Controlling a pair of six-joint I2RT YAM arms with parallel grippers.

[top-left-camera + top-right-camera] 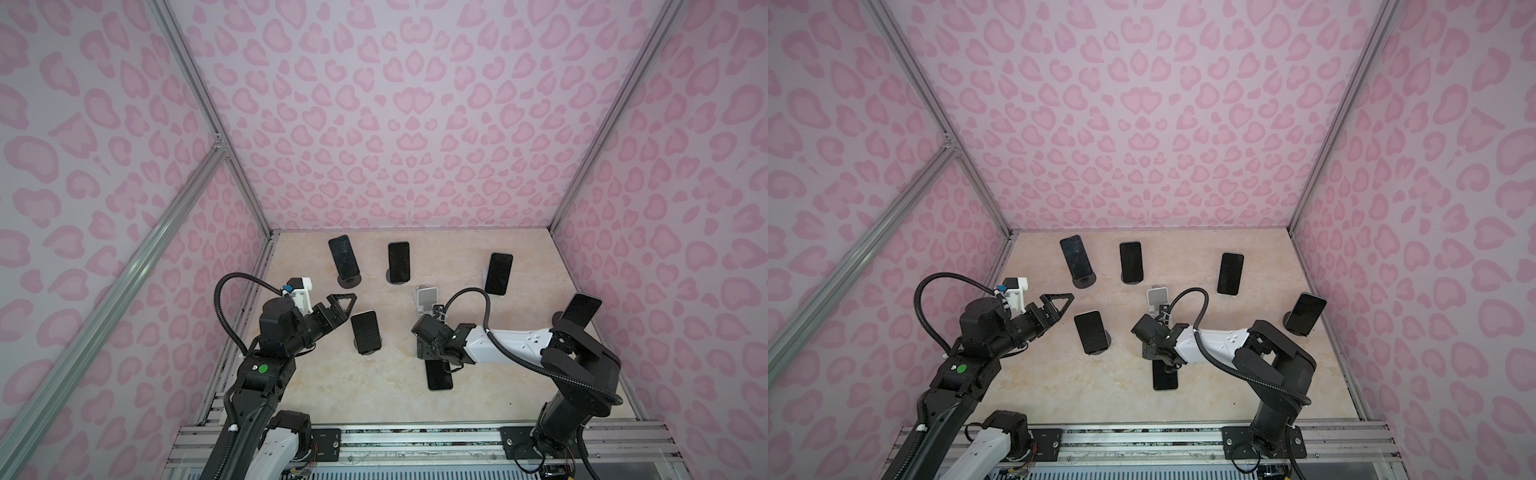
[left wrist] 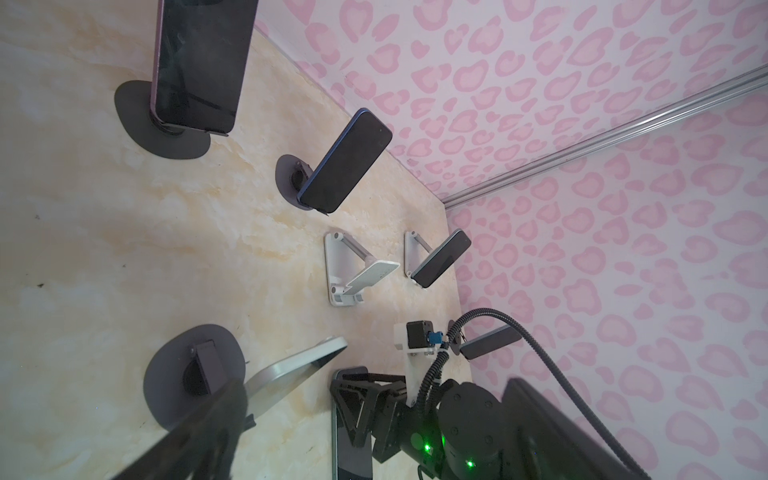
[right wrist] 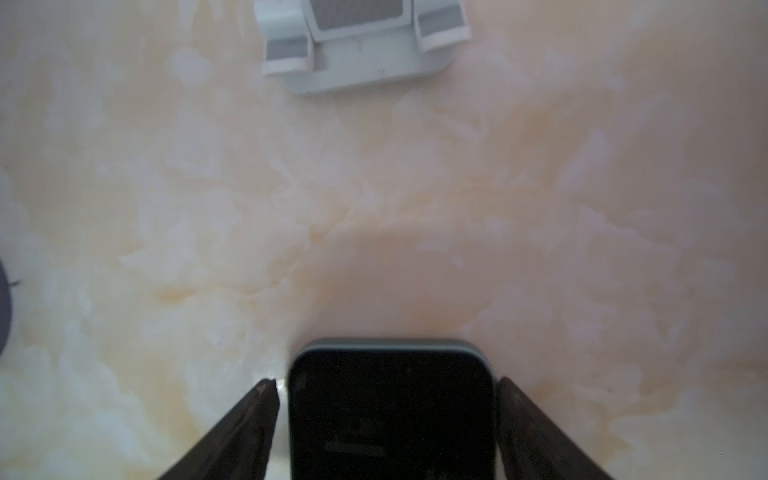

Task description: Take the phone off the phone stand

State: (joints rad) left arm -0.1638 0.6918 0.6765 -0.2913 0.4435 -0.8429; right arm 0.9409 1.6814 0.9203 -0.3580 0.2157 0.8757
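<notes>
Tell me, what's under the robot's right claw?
A dark phone lies flat on the table, between the open fingers of the right gripper. In both top views the gripper covers the phone's far end.

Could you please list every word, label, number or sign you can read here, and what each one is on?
No text can be read anywhere.
White mark beside the green sticker: too small to read.
Screen of the flat phone: dark, no text.

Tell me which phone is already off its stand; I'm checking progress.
The phone lying flat on the table, straddled by the right gripper; the other five lean on stands.
</notes>
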